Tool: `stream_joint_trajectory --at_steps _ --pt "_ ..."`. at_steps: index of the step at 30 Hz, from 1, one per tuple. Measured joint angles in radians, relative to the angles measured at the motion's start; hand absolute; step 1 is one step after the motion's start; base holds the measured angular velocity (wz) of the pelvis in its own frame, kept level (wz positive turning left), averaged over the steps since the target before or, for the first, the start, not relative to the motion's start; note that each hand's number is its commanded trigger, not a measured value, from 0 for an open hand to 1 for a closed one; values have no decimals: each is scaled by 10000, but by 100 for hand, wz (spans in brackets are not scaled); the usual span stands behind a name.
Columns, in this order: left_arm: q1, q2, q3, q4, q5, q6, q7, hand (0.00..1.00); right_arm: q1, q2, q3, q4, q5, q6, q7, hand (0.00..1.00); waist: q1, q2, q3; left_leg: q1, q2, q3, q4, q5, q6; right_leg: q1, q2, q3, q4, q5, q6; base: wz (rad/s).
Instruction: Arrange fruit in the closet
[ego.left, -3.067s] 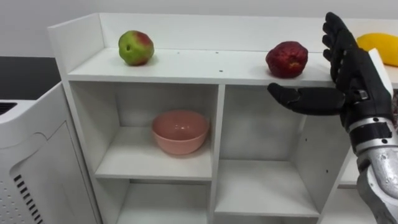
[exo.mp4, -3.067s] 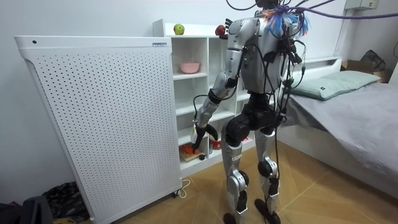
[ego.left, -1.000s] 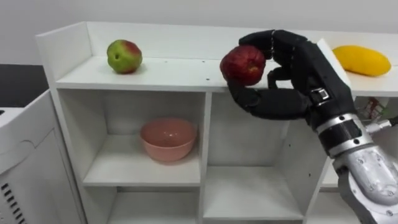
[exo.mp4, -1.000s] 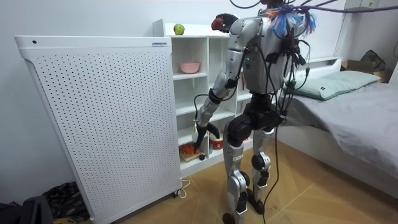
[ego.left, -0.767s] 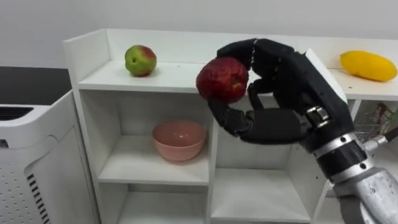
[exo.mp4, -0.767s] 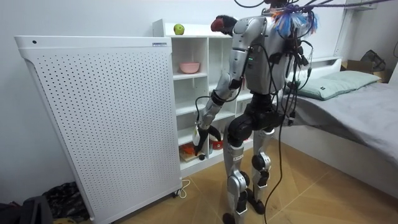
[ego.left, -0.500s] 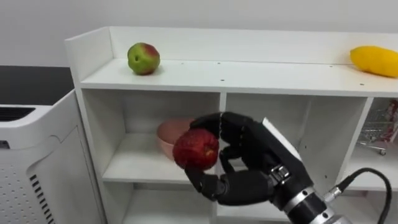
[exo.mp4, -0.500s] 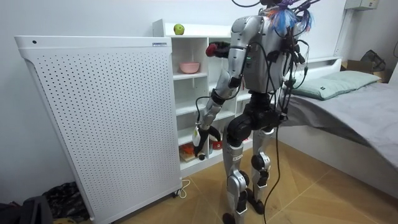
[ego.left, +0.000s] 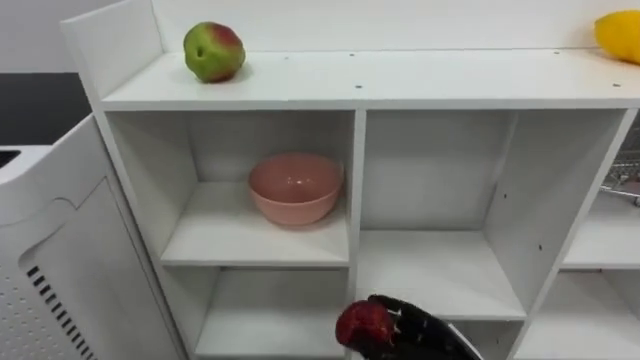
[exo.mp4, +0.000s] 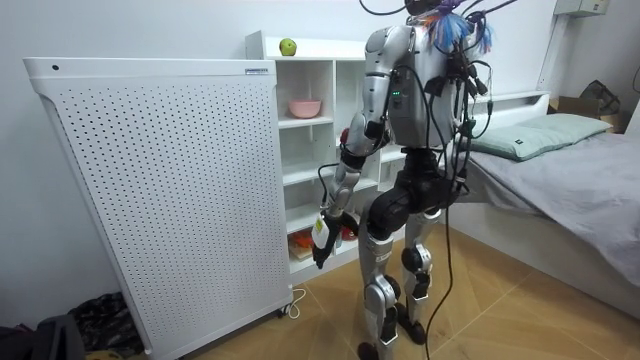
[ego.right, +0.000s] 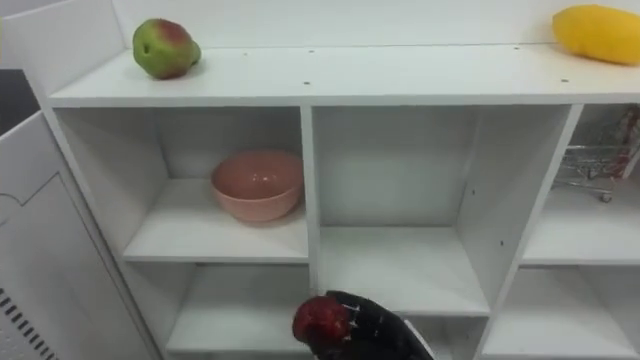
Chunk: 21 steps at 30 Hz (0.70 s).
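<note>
The red apple (ego.left: 363, 325) sits at the bottom centre of the frame, clasped in the right hand (ego.left: 425, 338). The dark fingers curl round its right side and back, leaving its left face bare. That wrap-around hold probably suits a round, smooth fruit, which would roll out of a lighter pinch. The apple hangs in front of the closet (ego.left: 358, 170), level with the lowest bays visible and just below the upright that divides them, and it touches no shelf. Held that low and clear of the boards, it looks to be mid-carry and not yet placed. Which bay it is meant for cannot be told.

Above it and to the left, a pink bowl (ego.left: 296, 188) stands in the left bay of the upper row, and the bay to its right is bare. A green apple (ego.left: 213, 51) rests on the closet's top at upper left, and a yellow fruit (ego.left: 620, 35) lies at the far upper right, well apart from it. The spread suggests each fruit gets its own place.

A white panel (ego.left: 60, 270) stands against the closet at lower left. In the room view the left hand (exo.mp4: 322, 238) hangs by the lower shelves, apparently idle, and whether it is open cannot be told.
</note>
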Motion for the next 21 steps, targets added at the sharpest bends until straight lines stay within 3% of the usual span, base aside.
stream_joint_trajectory --at_steps 3,5,7,11,17,21 --pt "-257 -51 -95 64 -175 67 180 0 -494 151 -212 1291 1187 -41 -352 100 49 15 36 -749 -143 45 342 12 24 -830 -213 25 547 -50 -10 2" --pt "-482 -70 -223 134 -204 119 206 0 -767 163 -210 1749 2071 -44 -407 100 91 15 104 -1206 -218 131 593 12 25 -1357 -340 62 882 -99 -36 0" --pt "-857 -173 -409 210 -253 158 282 0 -1536 216 -222 2863 3184 -43 -412 100 133 -27 288 -1762 -315 331 897 19 42 -2021 -475 258 1334 -179 -54 -5" --pt "-1155 -267 -401 300 -827 152 443 0 -2193 290 -602 3702 4079 -40 -413 100 270 -61 324 -2751 -362 555 1399 31 78 -3142 -568 581 1869 -248 -66 -3" --pt "-1493 -185 -606 379 -2480 252 842 0 -3192 258 -1026 4652 5786 -27 -627 100 395 -177 405 -4511 -527 525 2584 -29 57 -4815 -841 581 2937 -359 -271 12" --pt "-1752 -54 -793 387 -3933 187 995 0 -3969 260 -1283 4709 6590 -35 -1032 100 453 -249 451 -5959 -492 397 3885 -418 2 -6044 -873 569 3892 -562 -270 9"
